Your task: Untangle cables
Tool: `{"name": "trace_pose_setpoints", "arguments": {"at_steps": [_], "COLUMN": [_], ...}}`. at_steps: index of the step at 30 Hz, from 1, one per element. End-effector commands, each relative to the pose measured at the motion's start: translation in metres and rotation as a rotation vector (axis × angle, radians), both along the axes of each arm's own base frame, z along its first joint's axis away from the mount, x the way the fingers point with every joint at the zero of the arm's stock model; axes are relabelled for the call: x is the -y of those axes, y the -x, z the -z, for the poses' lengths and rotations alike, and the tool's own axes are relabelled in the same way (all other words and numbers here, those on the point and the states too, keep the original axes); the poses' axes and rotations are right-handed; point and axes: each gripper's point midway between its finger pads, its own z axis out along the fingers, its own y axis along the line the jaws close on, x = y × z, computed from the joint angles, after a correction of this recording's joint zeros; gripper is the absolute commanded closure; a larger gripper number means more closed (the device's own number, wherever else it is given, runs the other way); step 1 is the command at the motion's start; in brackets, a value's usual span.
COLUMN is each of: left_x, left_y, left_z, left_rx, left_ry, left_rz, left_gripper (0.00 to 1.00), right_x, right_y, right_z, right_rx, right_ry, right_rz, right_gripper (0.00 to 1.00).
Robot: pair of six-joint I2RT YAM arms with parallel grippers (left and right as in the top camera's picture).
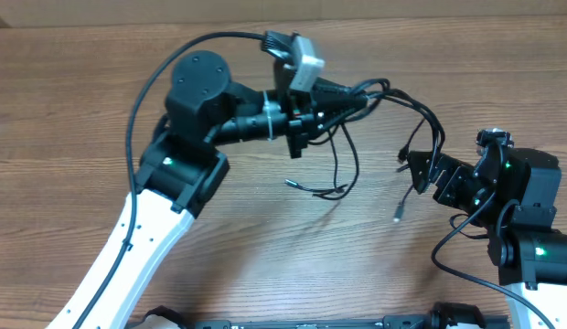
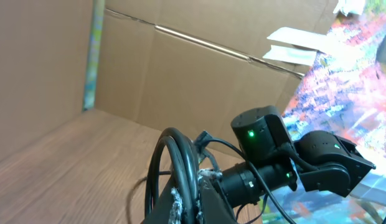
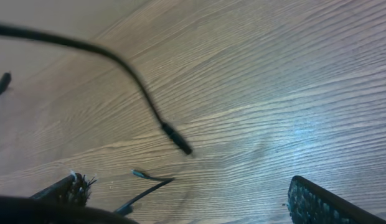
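Jaws on your left gripper are pressed together, pinching the thin black cables, whose loops trail over the brown wood-grain counter between both arms. Your right gripper has its jaws spread, just beside one strand.

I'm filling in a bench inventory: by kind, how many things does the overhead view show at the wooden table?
Robot arms: 2 (left arm, right arm)
Tangled bunch of thin black cables: 1 (separate cords cannot be counted)
Total: 3
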Motion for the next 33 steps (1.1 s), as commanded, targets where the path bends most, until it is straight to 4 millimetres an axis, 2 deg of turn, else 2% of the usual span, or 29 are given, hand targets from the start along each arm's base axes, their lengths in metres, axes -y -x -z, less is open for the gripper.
{"name": "trace_pose_setpoints", "arguments": {"at_steps": [1, 13, 24, 33], "left_x": [-0.023, -0.067, -0.094, -0.132], "left_y": [0.008, -0.014, -0.034, -0.055], "left_z": [-0.029, -0.042, -0.044, -0.051], "left_rx": [0.061, 0.09, 0.066, 0.063], "left_ry": [0.042, 0.055, 0.067, 0.09], "left_rz": [-0.03, -0.17, -0.257, -0.372], "left_gripper": [0.96, 0.96, 0.96, 0.96], "right_x": [0.007, 0.008, 0.008, 0.011], "right_y": [0.0, 0.003, 0.003, 0.005], "right_z": [0.002, 0.005, 0.005, 0.008], "right_rx": [-0.009, -0.027, -0.027, -0.039], "right_ry": [0.031, 0.035, 0.039, 0.05], "right_rz": [0.032, 0.034, 0.031, 0.044], "right_gripper": [0.0, 0.0, 0.0, 0.0]}}
